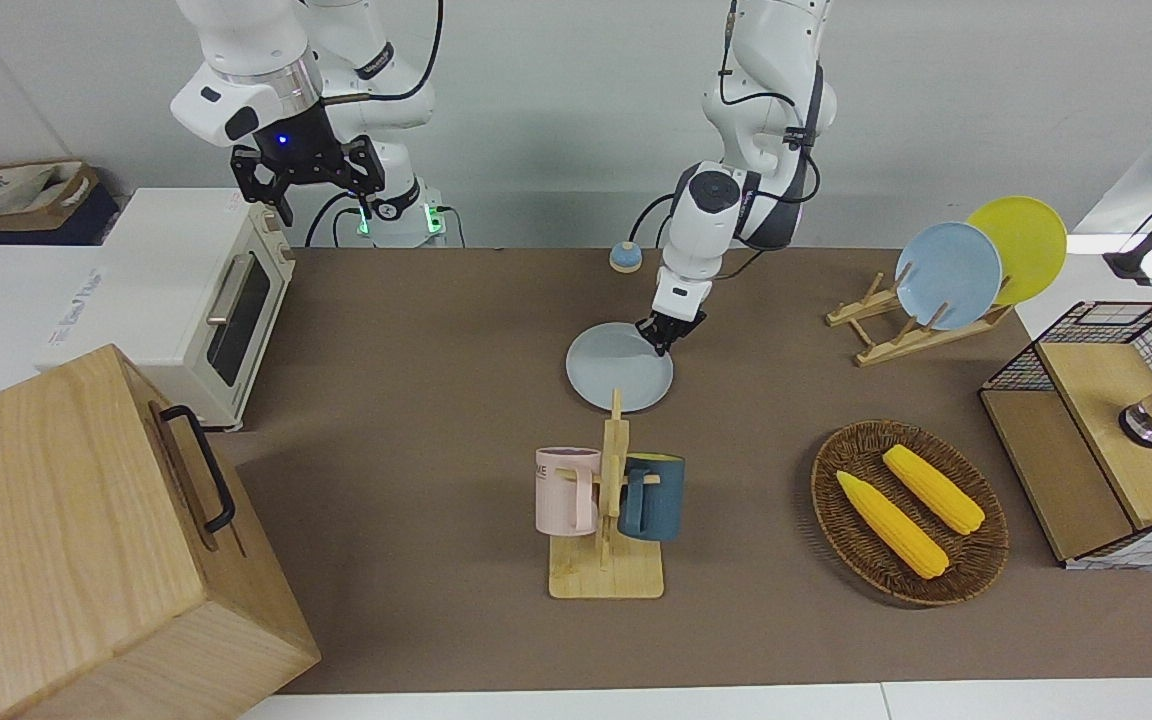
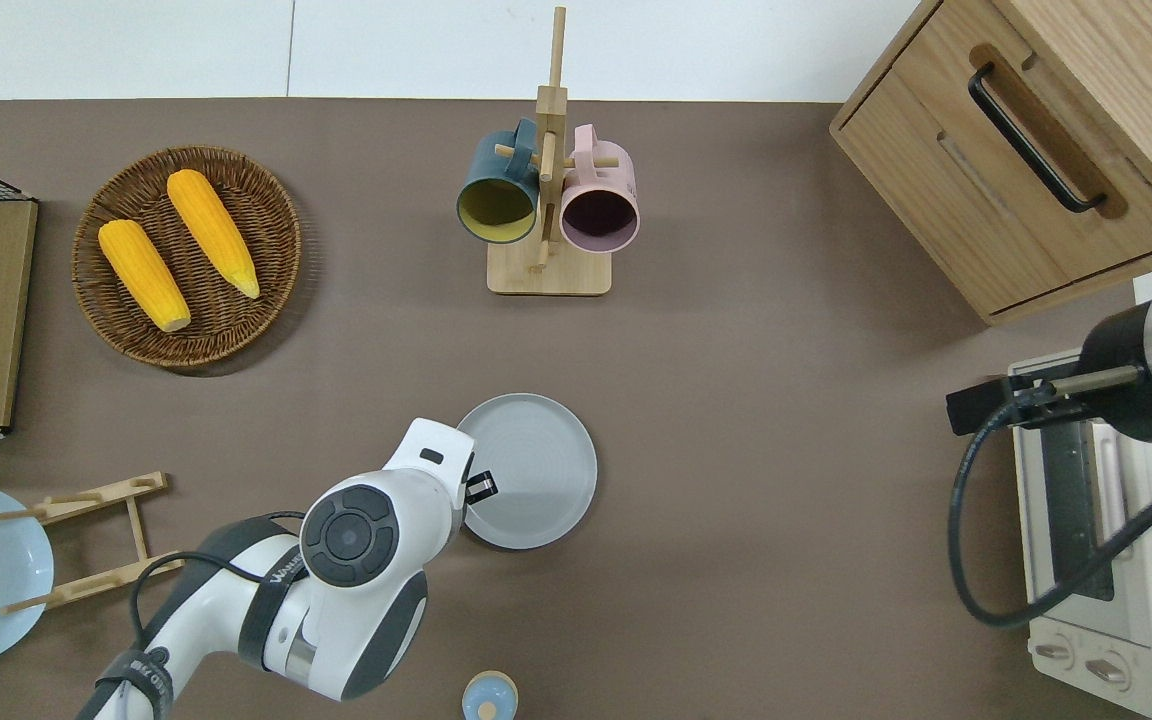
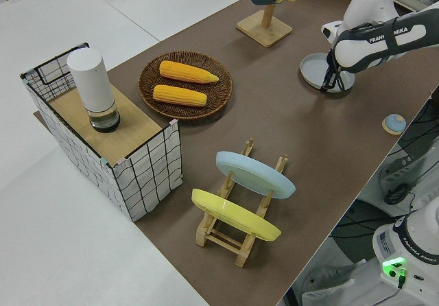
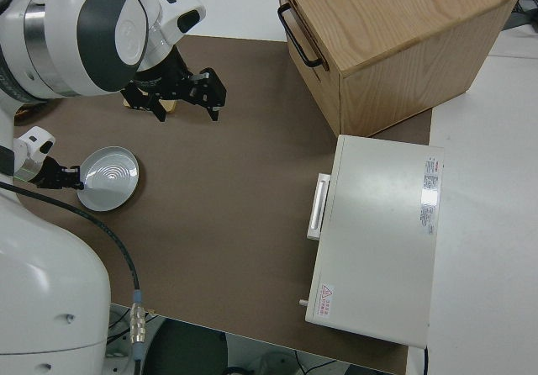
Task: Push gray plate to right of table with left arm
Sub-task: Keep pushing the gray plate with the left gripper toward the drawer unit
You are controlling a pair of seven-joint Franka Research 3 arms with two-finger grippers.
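Observation:
The gray plate lies flat on the brown table near its middle, nearer to the robots than the mug rack. It also shows in the overhead view, the left side view and the right side view. My left gripper is shut and low at the table, its fingertips against the plate's rim on the side toward the left arm's end, as the overhead view shows. My right gripper is open and parked.
A wooden mug rack with a pink and a dark blue mug stands close to the plate, farther from the robots. A corn basket, a plate rack, a wire crate, a bell, a toaster oven and a wooden cabinet also stand here.

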